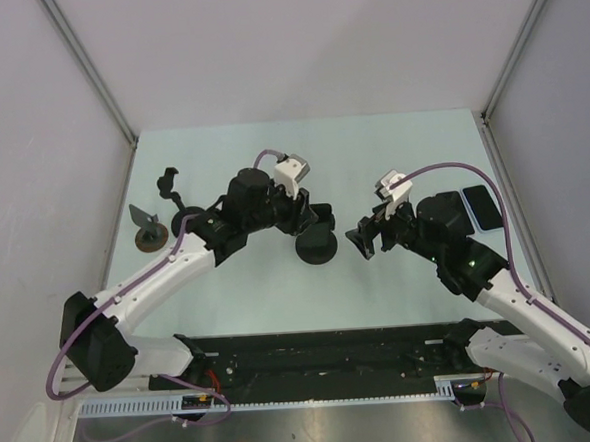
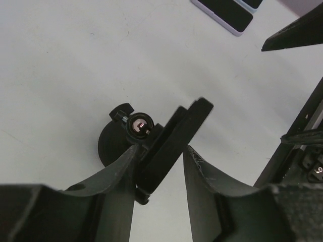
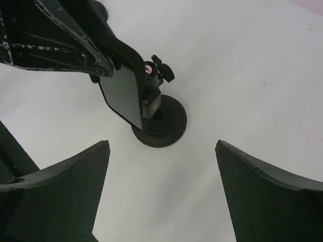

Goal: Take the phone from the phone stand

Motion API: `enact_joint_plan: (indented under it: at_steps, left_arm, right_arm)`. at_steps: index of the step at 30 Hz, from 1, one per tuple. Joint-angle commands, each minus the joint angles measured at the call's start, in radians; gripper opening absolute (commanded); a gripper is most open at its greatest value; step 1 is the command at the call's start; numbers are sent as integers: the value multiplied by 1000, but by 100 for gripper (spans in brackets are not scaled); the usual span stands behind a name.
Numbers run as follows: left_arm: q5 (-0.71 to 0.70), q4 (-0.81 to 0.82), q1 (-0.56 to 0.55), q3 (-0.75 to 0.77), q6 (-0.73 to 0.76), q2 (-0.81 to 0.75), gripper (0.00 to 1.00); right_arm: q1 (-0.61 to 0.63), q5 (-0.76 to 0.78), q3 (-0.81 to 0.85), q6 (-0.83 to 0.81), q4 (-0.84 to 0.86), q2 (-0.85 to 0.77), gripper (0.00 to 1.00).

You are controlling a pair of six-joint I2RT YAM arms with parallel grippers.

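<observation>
The phone (image 2: pixel 174 143) is a thin black slab clipped upright in the black phone stand (image 2: pixel 137 126), which has a round base (image 1: pixel 317 248). My left gripper (image 2: pixel 161 147) straddles the phone's top edge with its jaws half closed. Its left finger lies against the phone and a sliver of table shows in front of the right finger. In the top view this gripper (image 1: pixel 310 218) hides part of the phone. The right wrist view shows the phone (image 3: pixel 123 93) on the stand (image 3: pixel 161 123), with my right gripper (image 3: pixel 162 144) wide open, holding nothing, a short way in front of it.
Two other phones (image 1: pixel 478 208) lie flat at the right edge of the table, beside the right arm. A small stand on a brown base (image 1: pixel 152 232) and a black clamp stand (image 1: pixel 168 184) sit at the far left.
</observation>
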Motion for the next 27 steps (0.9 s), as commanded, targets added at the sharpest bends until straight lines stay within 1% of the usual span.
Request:
enact_joint_plan:
  at_steps: [1,2,5,8,10,13,14,19,20,22,23,25,27]
  left_arm:
    - [-148,20,-74,19,-108,-35,42]
    - [-167,20,-85,17,-150,-35,38]
    - [-227,20,-126,7,-251,-35,30]
    - [-308,20,-177,1,-331,-35,27]
    - [-328,23,-207,2,-371,-35,28]
    - [-343,23,-240,11,-396,-30,40]
    - [-345,23,-244,13,-396,-29,47]
    - [-345,28,-251,25,-399,-41,67]
    - [-352,28,-252,25,-396,-44,76]
    - [-368,26,-251,27,-381,-66,82]
    - [-372,26,-249,28,-376,-75,88]
    - [-388,26,-240,24,-362,-104,93]
    - [-400,26,-217,13,-350,-147,94]
  right_arm:
    - [5,23,-9,13,39,-25,90]
    - [6,25,-11,13,38,-25,91]
    - [9,28,-13,18,36,-28,90]
    - [17,37,-13,21,35,-31,90]
    - [22,44,-13,21,33,-31,90]
    - [28,49,-13,21,32,-25,90]
    - [29,54,-13,21,32,-24,90]
    - [48,66,-11,21,53,-13,90]
    - [49,74,-11,42,61,-8,90]
    - [54,74,-11,48,72,-1,90]
    - [60,72,-11,54,85,7,90]
    - [75,74,-11,62,111,16,90]
    - [89,81,-11,77,131,30,90]
